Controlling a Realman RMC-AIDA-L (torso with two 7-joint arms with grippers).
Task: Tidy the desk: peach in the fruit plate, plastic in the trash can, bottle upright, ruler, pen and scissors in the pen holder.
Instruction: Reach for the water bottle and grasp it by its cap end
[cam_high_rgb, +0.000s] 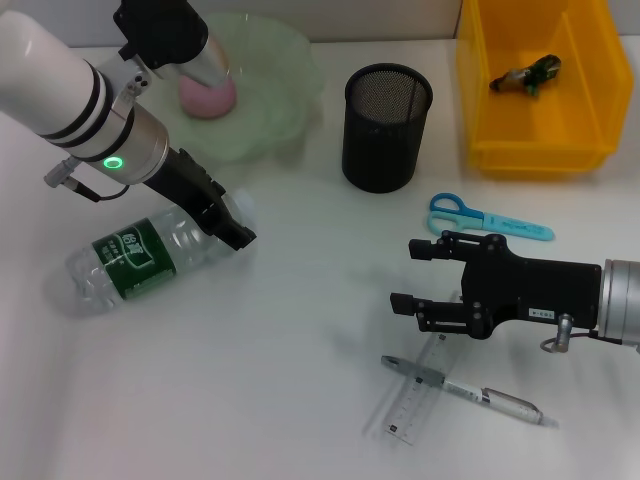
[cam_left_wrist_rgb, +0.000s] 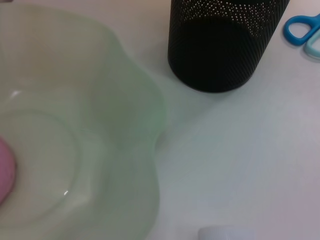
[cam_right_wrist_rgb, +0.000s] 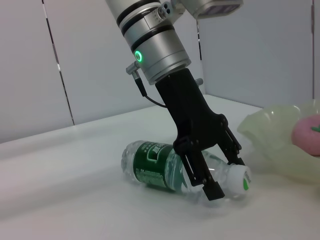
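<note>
While the bottle (cam_high_rgb: 140, 258) lies flat, left claw (cam_right_wrist_rgb: 220, 172) straddling its neck, jaws apart

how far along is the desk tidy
Done: peach in the plate, plastic in the yellow bin. In hand: left gripper straddles the lying bottle's neck. Left: scissors, ruler and pen lie outside the holder; right gripper open above them.

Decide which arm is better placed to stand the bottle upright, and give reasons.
Left. The left hand already straddles the neck of the lying bottle. The right hand hovers open over the ruler and pen.
</note>
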